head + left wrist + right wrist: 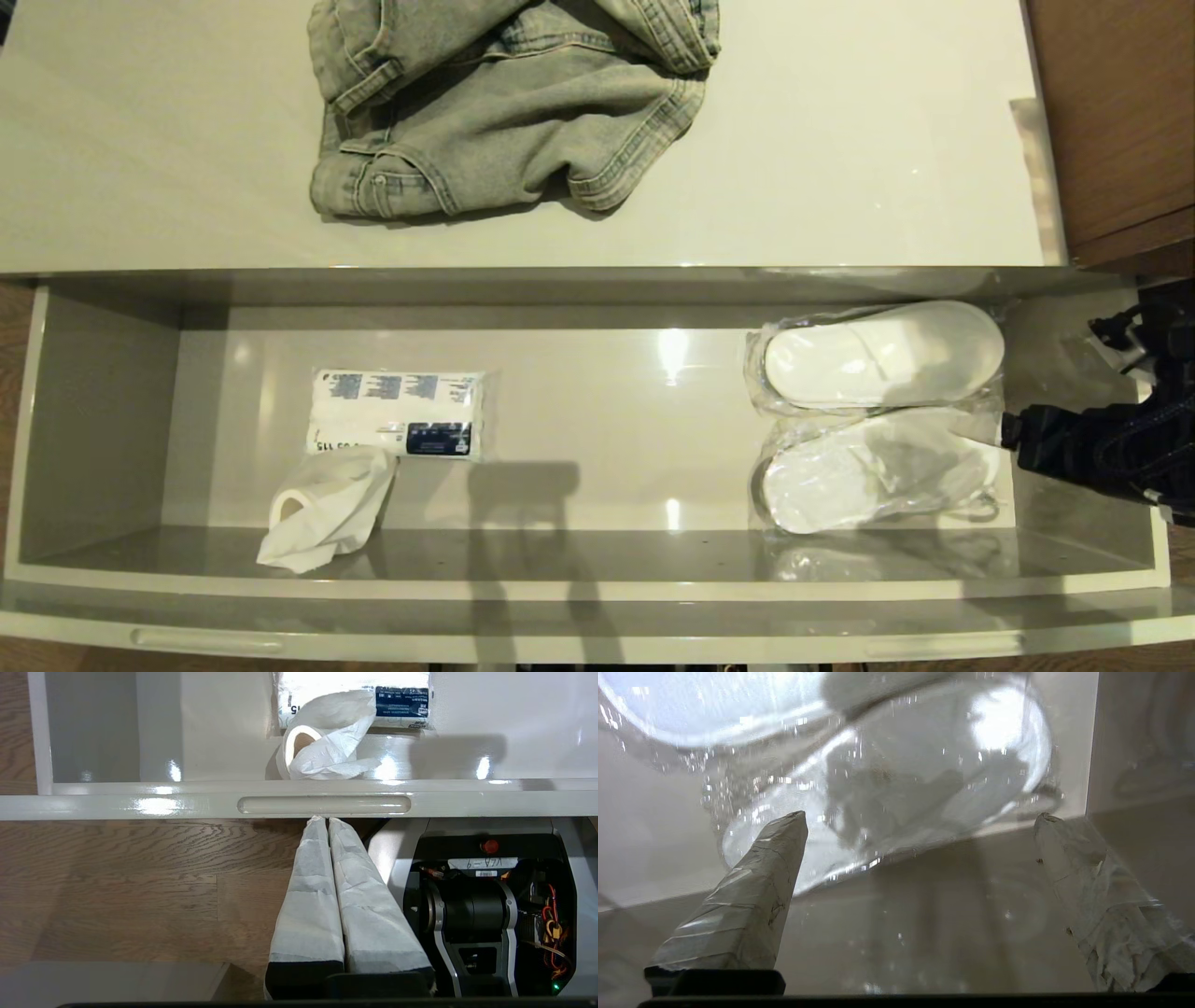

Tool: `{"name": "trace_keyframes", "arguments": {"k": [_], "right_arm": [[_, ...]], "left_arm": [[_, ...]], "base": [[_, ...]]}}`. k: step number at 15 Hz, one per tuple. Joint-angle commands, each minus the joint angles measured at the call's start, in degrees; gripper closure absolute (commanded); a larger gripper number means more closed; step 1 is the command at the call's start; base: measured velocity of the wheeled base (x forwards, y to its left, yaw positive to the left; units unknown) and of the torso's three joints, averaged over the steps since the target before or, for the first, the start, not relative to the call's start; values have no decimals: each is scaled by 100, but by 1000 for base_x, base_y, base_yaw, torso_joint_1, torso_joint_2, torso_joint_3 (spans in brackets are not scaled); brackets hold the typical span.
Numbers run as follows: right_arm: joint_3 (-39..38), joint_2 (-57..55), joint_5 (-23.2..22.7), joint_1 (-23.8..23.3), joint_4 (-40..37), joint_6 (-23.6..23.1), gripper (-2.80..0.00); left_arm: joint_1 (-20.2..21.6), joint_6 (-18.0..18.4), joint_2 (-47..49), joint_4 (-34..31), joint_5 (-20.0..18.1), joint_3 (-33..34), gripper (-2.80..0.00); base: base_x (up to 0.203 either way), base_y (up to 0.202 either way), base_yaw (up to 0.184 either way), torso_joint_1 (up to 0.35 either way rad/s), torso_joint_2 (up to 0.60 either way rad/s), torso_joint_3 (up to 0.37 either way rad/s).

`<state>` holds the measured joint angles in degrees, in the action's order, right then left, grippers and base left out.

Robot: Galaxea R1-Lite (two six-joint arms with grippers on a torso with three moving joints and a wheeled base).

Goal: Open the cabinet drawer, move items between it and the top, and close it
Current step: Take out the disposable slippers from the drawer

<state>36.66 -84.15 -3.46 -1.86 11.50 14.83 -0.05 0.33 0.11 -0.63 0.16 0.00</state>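
Drawer (pixel 103 411) open. Two bagged slipper packs (pixel 878 355) (pixel 873 471) side by side at drawer's right end, touching. Tissue pack (pixel 397 413) and crumpled white tissue (pixel 327 509) left of centre. Jeans (pixel 509 98) on cabinet top (pixel 840 140). Right gripper (pixel 920 816) fingers wide apart, nothing held, close above near pack (pixel 887 798). Left gripper (pixel 323 820) fingers together, empty, below drawer front handle (pixel 323 805)

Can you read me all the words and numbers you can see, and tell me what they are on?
"15": on the tissue pack in the drawer; the number is cut off by the roll of paper in the left wrist view.
Blue print and dark label on the tissue pack: too small to read.
White labels on the robot base: handwriting, perhaps "VLA-9", and barcode too blurred to read.
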Motion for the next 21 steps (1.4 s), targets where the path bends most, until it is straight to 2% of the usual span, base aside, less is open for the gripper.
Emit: {"name": "trace_keyframes", "arguments": {"k": [1, 8, 11, 16, 21], "right_arm": [[-55, -68, -16, 14, 33, 6, -280], [-81, -666, 10, 54, 192, 17, -280], [-166, -1403, 55, 49, 1015, 59, -280], [-223, -1985, 82, 86, 1269, 143, -280], [-184, -2621, 311, 237, 1833, 160, -280]], "left_arm": [[-4, 2, -2, 1, 2, 0, 0], [-4, 2, -2, 1, 2, 0, 0], [-4, 2, -2, 1, 2, 4, 0], [-4, 2, -2, 1, 2, 0, 0], [-4, 2, -2, 1, 2, 9, 0]], "base": [[0, 0, 0, 0, 0, 0], [0, 0, 0, 0, 0, 0], [0, 0, 0, 0, 0, 0], [0, 0, 0, 0, 0, 0], [0, 0, 0, 0, 0, 0]]}}
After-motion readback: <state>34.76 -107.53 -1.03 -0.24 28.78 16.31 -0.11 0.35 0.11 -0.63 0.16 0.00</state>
